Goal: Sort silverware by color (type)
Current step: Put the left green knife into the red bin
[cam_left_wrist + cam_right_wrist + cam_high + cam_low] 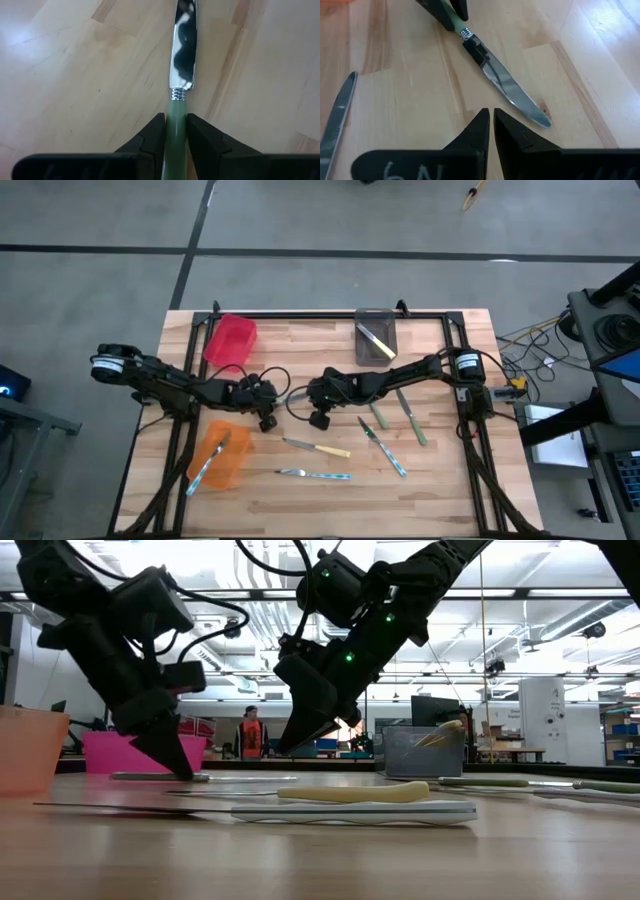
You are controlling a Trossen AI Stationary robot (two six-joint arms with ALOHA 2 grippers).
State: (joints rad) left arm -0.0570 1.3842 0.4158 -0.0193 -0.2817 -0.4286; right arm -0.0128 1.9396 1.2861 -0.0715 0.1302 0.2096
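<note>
Table point(440, 480): you have six knives left loose on the wood.
Bins: orange bin point(232, 465) holds a blue-handled knife, grey bin point(372, 330) a yellow one; red bin point(230, 340) looks unfilled.
Left gripper point(175, 131): its fingers pinch the green-handled knife point(176, 140), lying at table centre.
Right gripper point(491, 122): nearly closed, empty, hanging by that knife's blade.

A green-handled knife point(177, 125) is lain flat on the tabletop point(440, 480) near its middle, its shiny blade stretched away from its pale green handle, which is flanked on both sides by the left pincer point(176, 131). A yellow-handled knife point(318, 447) and a light-blue-handled knife point(315, 474) are laid flat nearer the front edge. Two more green-handled knives point(412, 420) and a second blue-handled one point(386, 451) are spread to the right of the middle. A yellow-handled knife point(377, 341) is propped in the grey bin point(376, 319), and a blue-handled one point(208, 464) is rested in the orange bin point(232, 468).
</note>
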